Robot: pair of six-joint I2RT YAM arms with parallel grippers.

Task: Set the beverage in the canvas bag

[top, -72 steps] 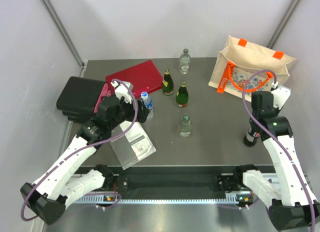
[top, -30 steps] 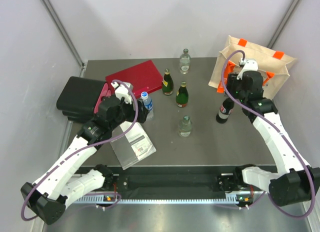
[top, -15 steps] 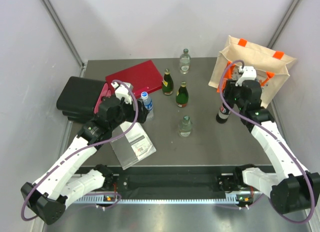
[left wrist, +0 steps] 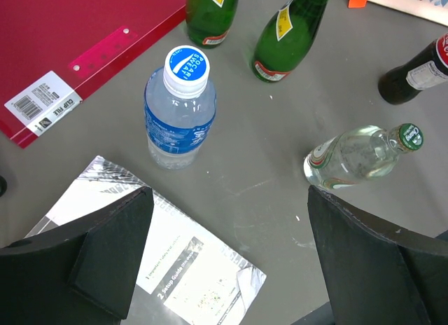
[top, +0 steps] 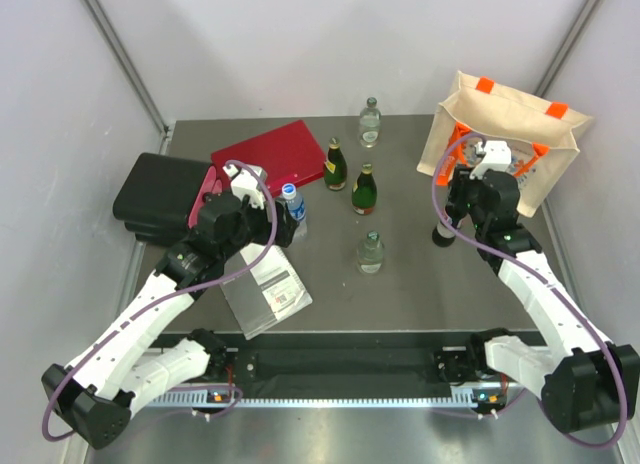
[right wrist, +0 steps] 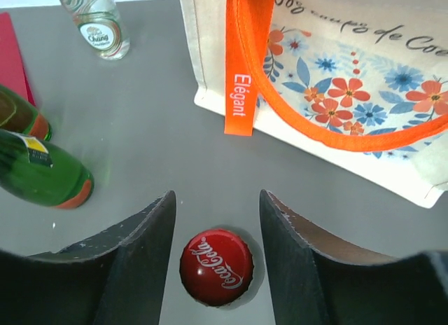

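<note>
Table (right wrist: 126, 129): cola bottle (right wrist: 216, 267) between jaws of right end effector (right wrist: 217, 199).

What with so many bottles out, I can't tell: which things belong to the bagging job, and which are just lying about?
Job: cola bottle, canvas bag, right tool.
Lying about: far green bottle, near green bottle, far clear bottle, near clear bottle, water bottle, red folder, black case, leaflet.
</note>
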